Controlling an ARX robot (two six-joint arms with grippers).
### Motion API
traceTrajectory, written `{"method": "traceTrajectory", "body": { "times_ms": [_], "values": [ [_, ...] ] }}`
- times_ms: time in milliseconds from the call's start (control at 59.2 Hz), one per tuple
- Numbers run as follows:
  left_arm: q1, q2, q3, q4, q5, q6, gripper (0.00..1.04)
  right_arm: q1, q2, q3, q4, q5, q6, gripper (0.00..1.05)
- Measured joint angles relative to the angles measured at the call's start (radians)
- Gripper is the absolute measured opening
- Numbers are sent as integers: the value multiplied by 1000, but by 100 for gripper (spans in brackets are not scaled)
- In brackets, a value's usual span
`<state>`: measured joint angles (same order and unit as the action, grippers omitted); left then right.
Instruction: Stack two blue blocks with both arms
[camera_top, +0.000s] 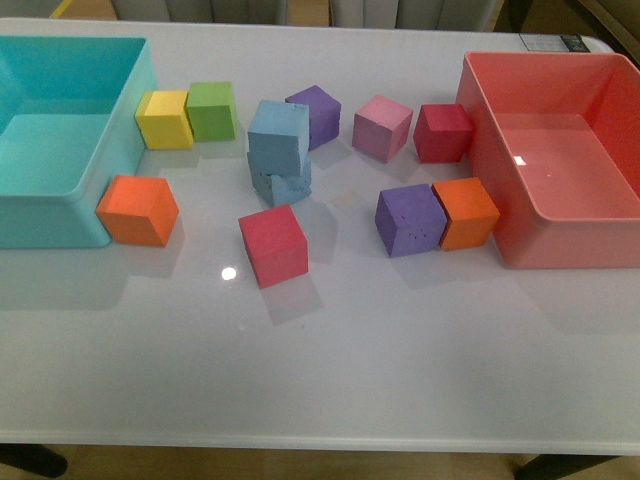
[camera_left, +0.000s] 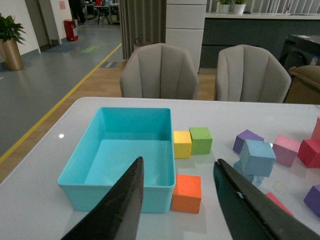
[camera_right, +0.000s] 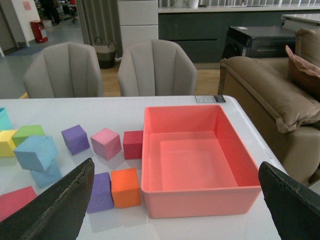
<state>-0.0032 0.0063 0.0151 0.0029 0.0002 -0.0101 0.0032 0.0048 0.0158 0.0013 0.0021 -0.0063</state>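
The two blue blocks are stacked near the table's middle. The upper blue block (camera_top: 278, 136) sits skewed on the lower, speckled blue block (camera_top: 282, 185). The stack also shows in the left wrist view, upper (camera_left: 257, 157) on lower (camera_left: 251, 177), and in the right wrist view, upper (camera_right: 35, 152) on lower (camera_right: 48, 176). Neither arm appears in the front view. My left gripper (camera_left: 178, 161) is open and empty, raised near the turquoise bin, well clear of the stack. My right gripper (camera_right: 175, 163) is wide open and empty, raised before the red bin.
A turquoise bin (camera_top: 125, 120) stands at the left and a red bin (camera_top: 490, 160) at the right. Scattered cubes surround the stack: yellow (camera_top: 165, 118), green (camera_top: 211, 110), two orange (camera_top: 138, 210) (camera_top: 466, 213), two red (camera_top: 273, 245) (camera_top: 443, 132), two purple (camera_top: 318, 113) (camera_top: 409, 219), pink (camera_top: 382, 127).
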Motion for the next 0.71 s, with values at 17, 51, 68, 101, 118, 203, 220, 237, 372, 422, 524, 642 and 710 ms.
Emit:
{"method": "traceTrajectory", "body": {
  "times_ms": [17,51,68,101,118,203,220,237,372,422,524,642,710],
  "values": [
    [0,0,0,0,0,0,58,0,0,0,0,0,0,96],
    [0,0,0,0,0,0,65,0,0,0,0,0,0,96],
    [0,0,0,0,0,0,67,0,0,0,0,0,0,96],
    [0,0,0,0,0,0,74,0,0,0,0,0,0,96],
    [0,0,0,0,0,0,78,0,0,0,0,0,0,96],
    [0,0,0,0,0,0,92,0,0,0,0,0,0,96],
    [0,0,0,0,0,0,95,0,0,0,0,0,0,96],
    [0,0,0,0,0,1,97,0,0,0,0,0,0,96],
    [0,0,0,0,0,2,96,0,0,0,0,0,0,96],
    [0,0,0,0,0,2,96,0,0,0,0,0,0,96],
    [0,0,0,0,0,2,96,0,0,0,0,0,0,96],
    [0,0,0,0,0,2,96,0,0,0,0,0,0,96],
    [0,0,0,0,0,2,96,0,0,0,0,0,0,96]
  ]
}}
